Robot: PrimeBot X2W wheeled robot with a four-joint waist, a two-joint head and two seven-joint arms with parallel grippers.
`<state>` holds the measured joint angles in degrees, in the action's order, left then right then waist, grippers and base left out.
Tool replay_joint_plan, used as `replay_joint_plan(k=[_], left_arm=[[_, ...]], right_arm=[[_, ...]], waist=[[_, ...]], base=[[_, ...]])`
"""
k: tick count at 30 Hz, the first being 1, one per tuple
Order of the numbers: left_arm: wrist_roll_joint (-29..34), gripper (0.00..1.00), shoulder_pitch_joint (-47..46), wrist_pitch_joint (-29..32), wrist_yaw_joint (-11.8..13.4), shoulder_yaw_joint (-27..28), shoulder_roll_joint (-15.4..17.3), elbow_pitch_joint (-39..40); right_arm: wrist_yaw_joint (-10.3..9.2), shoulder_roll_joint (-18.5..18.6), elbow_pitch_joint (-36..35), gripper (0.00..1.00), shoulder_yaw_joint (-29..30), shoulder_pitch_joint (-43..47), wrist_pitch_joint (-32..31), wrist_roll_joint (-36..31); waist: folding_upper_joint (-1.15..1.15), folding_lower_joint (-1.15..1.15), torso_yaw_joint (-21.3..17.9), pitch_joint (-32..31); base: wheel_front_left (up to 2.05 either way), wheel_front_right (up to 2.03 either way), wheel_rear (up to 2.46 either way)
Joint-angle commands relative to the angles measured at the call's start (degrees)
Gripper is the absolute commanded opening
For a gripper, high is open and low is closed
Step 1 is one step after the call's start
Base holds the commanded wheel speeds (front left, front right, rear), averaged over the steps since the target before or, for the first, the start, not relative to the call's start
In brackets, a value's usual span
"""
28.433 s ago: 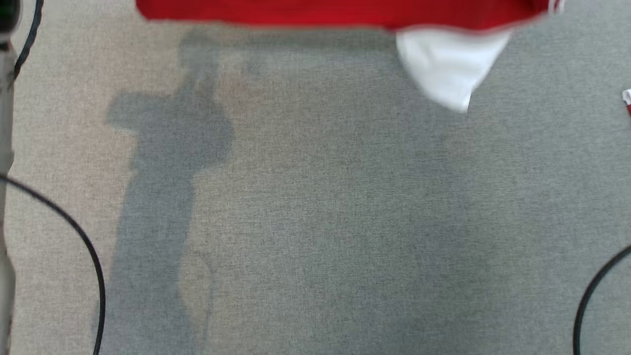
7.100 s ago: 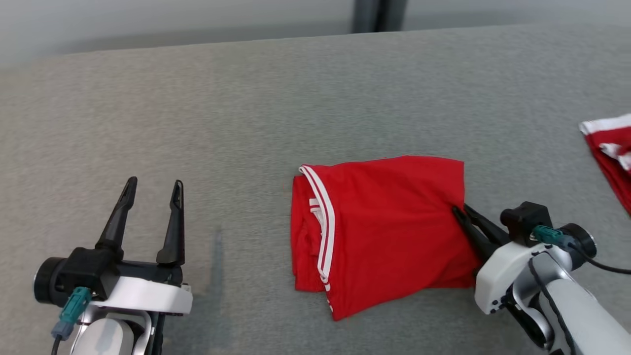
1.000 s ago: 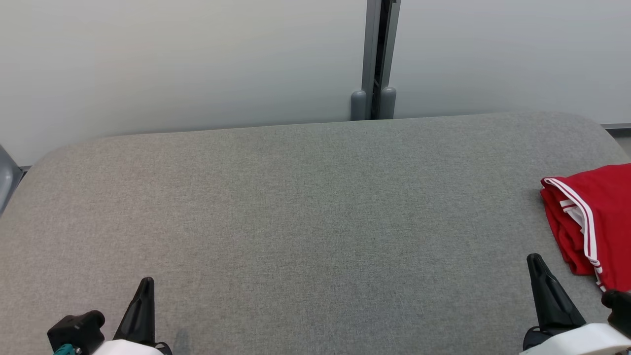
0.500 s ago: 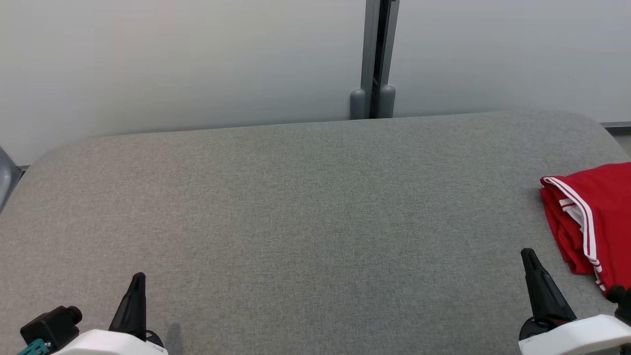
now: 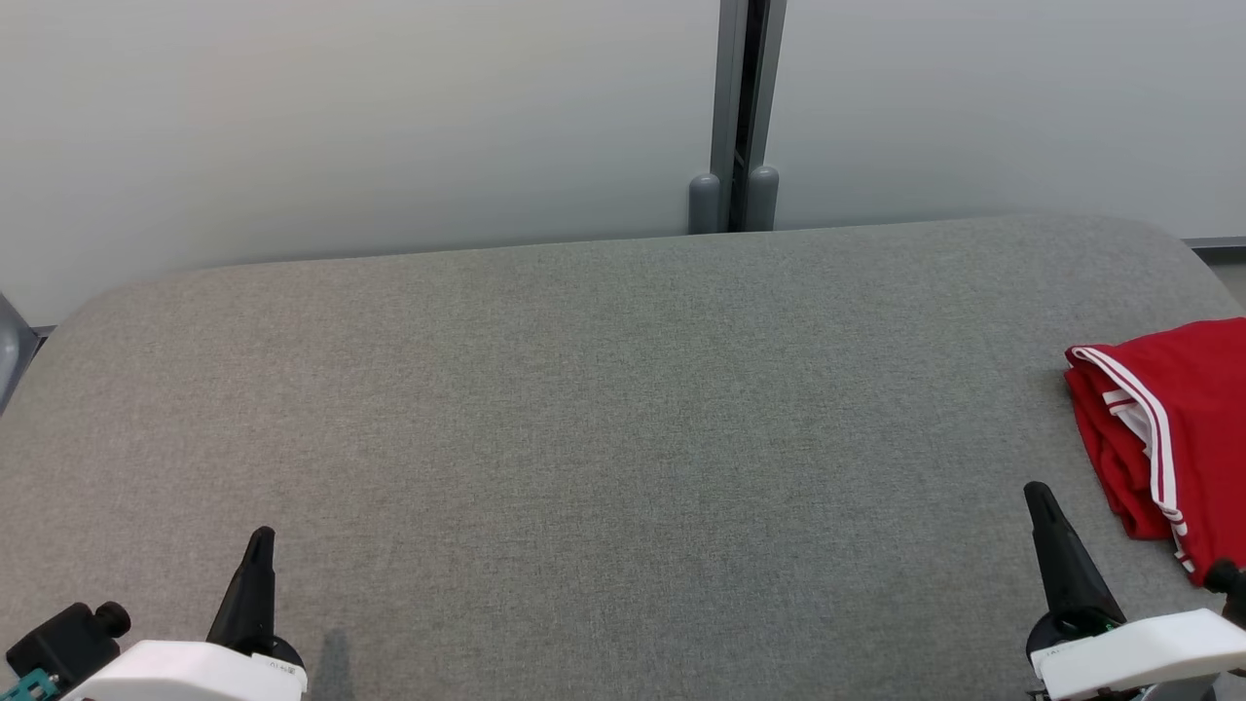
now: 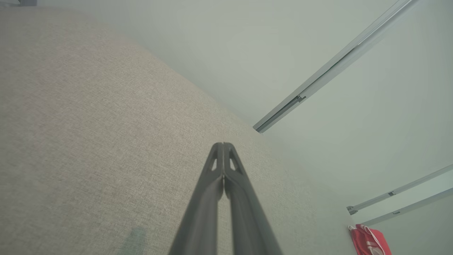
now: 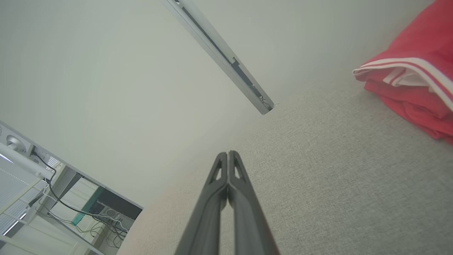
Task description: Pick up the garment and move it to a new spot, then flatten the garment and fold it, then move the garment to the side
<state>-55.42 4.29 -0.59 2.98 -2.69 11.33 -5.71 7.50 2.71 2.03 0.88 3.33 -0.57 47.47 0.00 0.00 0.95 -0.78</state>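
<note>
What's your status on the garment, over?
Left gripper shut, empty. Right gripper shut, empty, apart from garment. Folded, lying at right side of table. Nothing in the way.

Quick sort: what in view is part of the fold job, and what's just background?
Job: folded red garment with white stripes, lying at the right; left gripper, shut; right gripper, shut; grey fabric table.
Just there: grey metal wall post; desk with cables in the right wrist view.
</note>
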Motion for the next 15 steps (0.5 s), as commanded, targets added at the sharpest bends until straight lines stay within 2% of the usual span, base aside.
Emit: replay_joint_plan(k=[1,15], left_arm=[[-2.0,0.00,-1.6,0.4,-0.8,1.1,0.1,0.4],[-9.7,0.00,-2.5,2.6,-2.9,4.1,-1.4,-0.4]], right_arm=[[0.00,0.6,-0.2,0.00,-0.2,-1.5,0.2,2.4],[0.00,0.7,1.9,0.00,-0.7,-2.9,0.1,11.6]], waist=[[0.00,0.00,0.0,0.0],[0.00,0.00,-0.2,0.2]], base=[[0.00,0.00,0.00],[0.00,0.00,0.00]])
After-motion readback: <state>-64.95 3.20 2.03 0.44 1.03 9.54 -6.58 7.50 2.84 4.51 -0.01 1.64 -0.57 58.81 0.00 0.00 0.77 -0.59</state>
